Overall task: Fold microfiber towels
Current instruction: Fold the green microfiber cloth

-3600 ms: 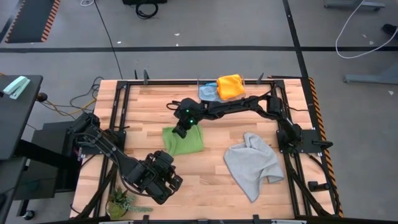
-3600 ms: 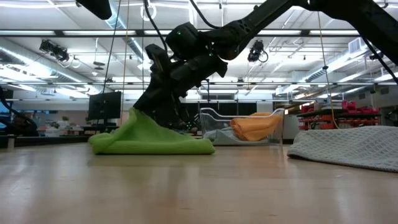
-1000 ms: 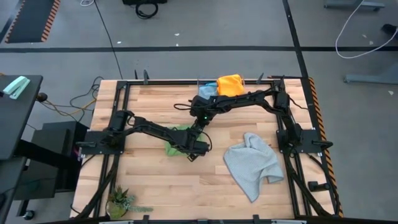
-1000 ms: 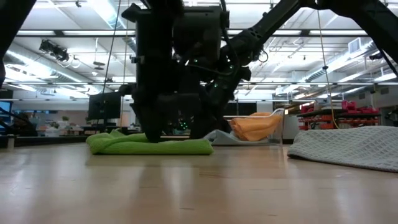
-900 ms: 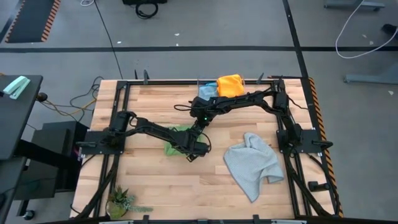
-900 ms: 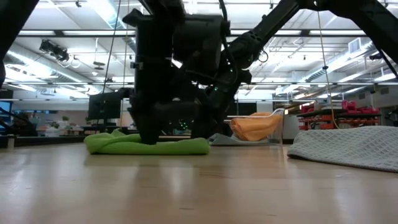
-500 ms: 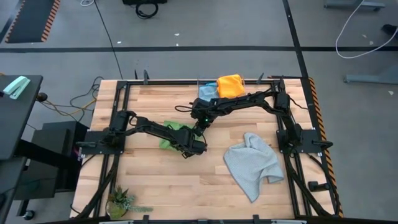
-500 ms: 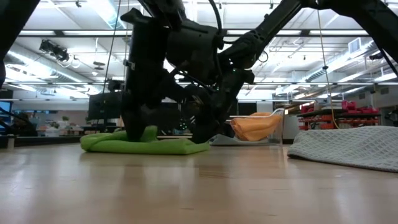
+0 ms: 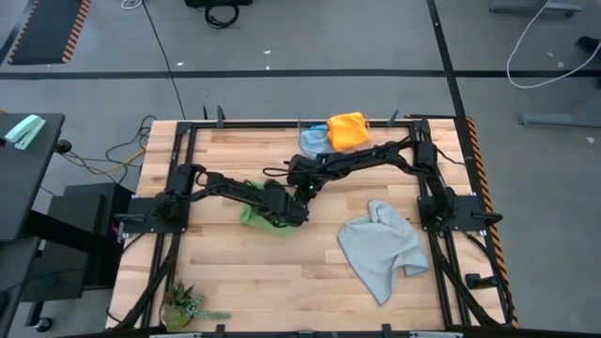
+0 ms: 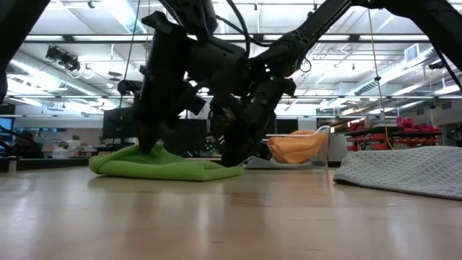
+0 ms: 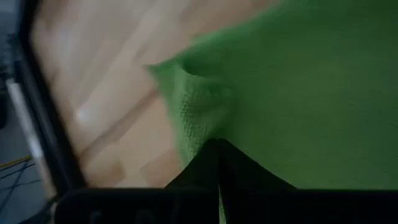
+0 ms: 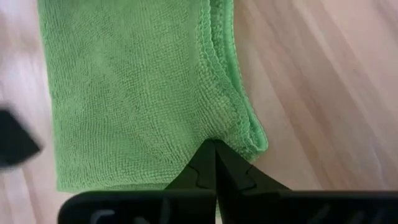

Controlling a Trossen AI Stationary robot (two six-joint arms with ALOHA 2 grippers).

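Hiding most of the green towel (image 9: pixel 252 215), both arms.

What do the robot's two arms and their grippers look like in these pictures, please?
Both arms are dark, slim and jointed, with black cables running along them. A small green light glows near the right arm's wrist. The left gripper and right gripper each end in two black, tapering fingers.

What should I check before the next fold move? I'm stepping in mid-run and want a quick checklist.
1. Left gripper shut on the green towel: ok.
2. Right gripper shut on the green towel's hemmed edge: ok.
3. Green towel lying on the table, except the part raised at the left gripper: ok.
4. Grey towel apart from both arms: ok.
5. Yellow-orange towel and light blue towel at the far edge: ok.
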